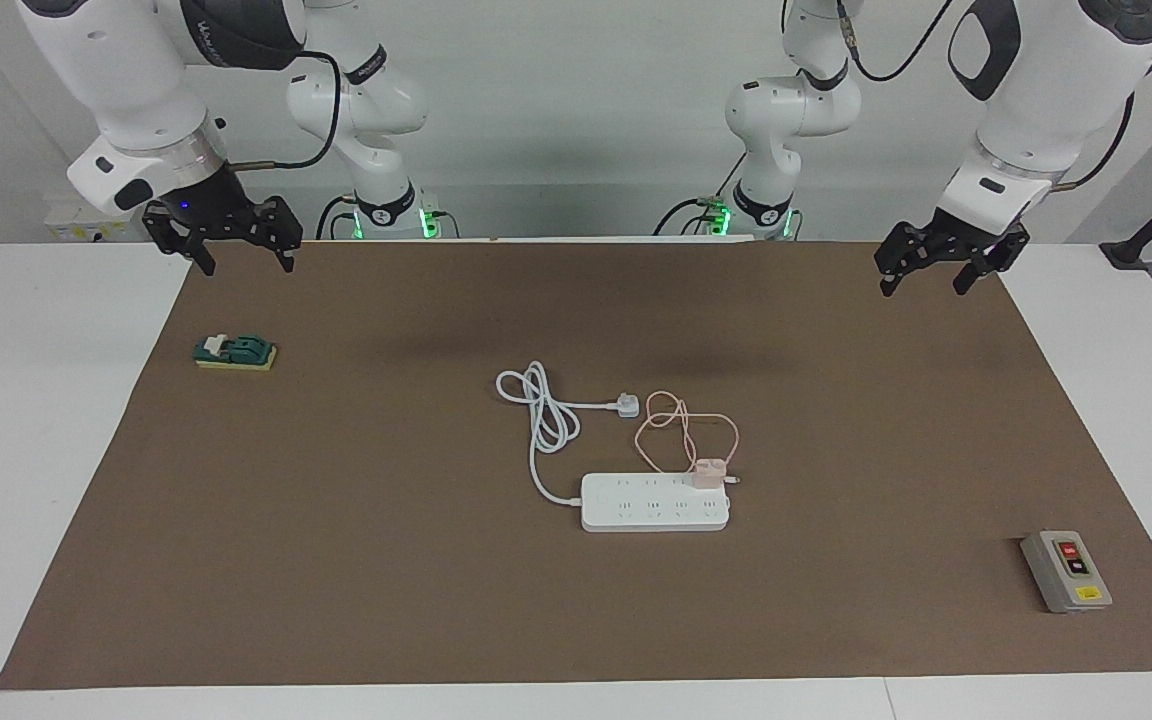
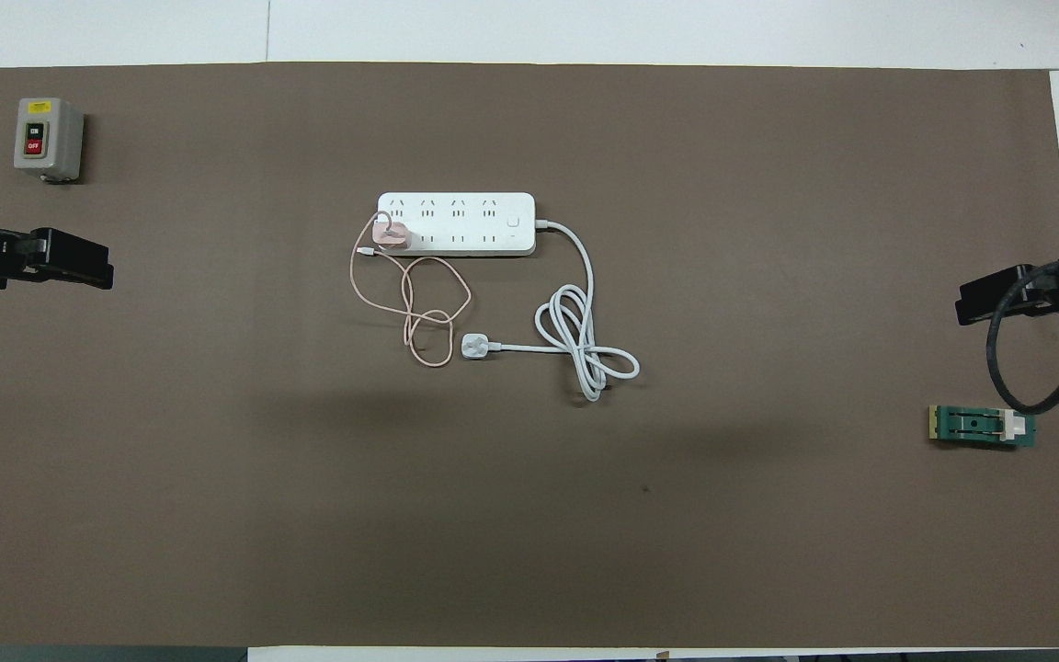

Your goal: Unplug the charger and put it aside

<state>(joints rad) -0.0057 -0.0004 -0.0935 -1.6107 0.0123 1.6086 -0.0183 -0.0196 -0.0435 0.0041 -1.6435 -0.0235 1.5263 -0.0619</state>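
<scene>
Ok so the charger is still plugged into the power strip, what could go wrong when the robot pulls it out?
1. The power strip lies loose on the mat, so it may lift or slide with the charger unless held down.
2. The charger's pink cable loops close to the white plug and may drag it.
3. The charger is small; the left gripper or right gripper could slip off.

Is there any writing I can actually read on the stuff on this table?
"OFF": on the red button of the grey switch box.
Yellow label on the same box: too small to read.
Lettering on the right arm's dark panel: blurred, unreadable.
White power strip: socket markings only, no words.
</scene>
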